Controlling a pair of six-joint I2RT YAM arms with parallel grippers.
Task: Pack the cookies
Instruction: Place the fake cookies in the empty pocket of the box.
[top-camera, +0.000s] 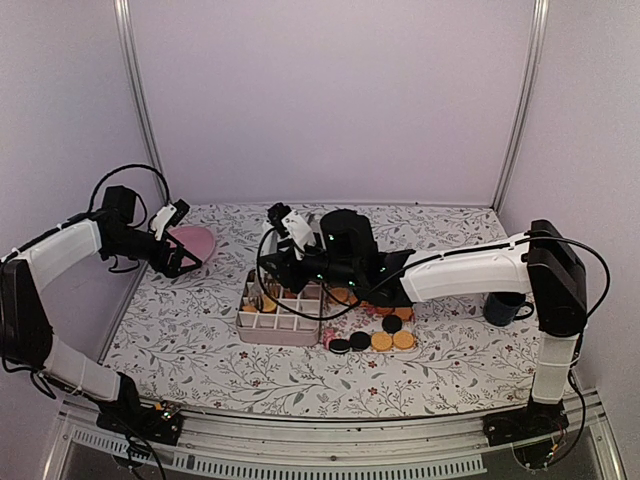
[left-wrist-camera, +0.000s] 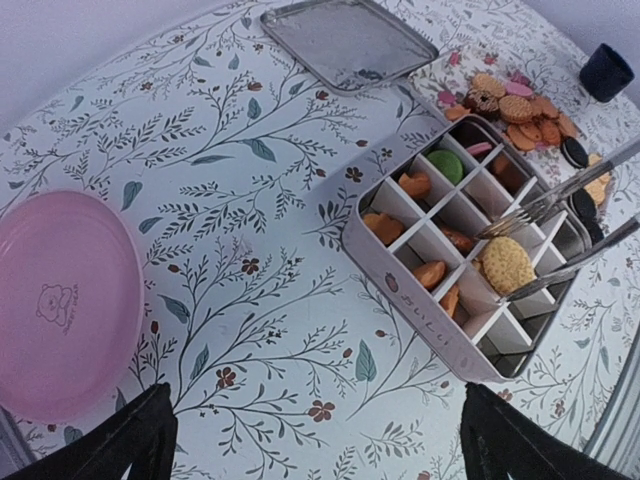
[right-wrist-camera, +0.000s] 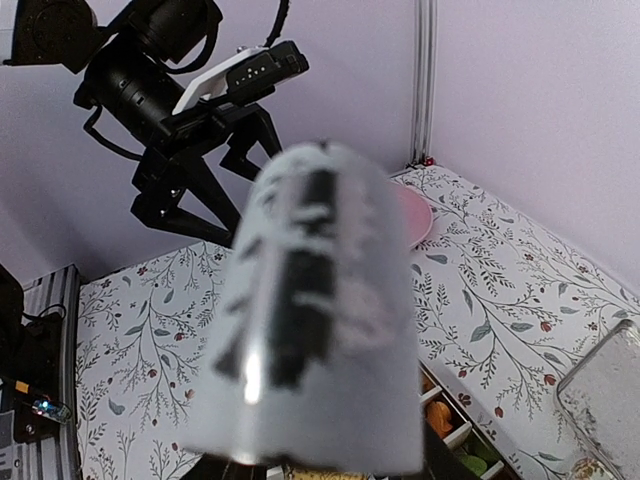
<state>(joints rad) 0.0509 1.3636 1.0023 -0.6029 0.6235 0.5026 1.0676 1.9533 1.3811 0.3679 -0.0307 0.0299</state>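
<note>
From above, the left end effector (top-camera: 183, 262) hangs spread wide beside the pink plate (top-camera: 195, 240) near the table's (top-camera: 190, 355) left edge. It is well apart from the cookies (top-camera: 380, 338) heaped right of the divided box (top-camera: 280, 325) mid-table. The right end effector (top-camera: 280, 256) hovers over that box; I cannot tell its grip.

Left wrist: metal tongs (left-wrist-camera: 560, 215) pinch a golden cookie (left-wrist-camera: 508, 265) above the box.

Right wrist: a blurred white shape (right-wrist-camera: 310, 320) hides the fingers.

Robot test booth in a lab, plain lilac walls (top-camera: 330, 90) behind a floral table (top-camera: 200, 345), metal posts (top-camera: 135, 80) at its far corners, left arm (top-camera: 60, 250) and right arm (top-camera: 465, 272) bolted to a rail (top-camera: 330, 440) along its near edge, loose cables (top-camera: 130, 167) above it.
</note>
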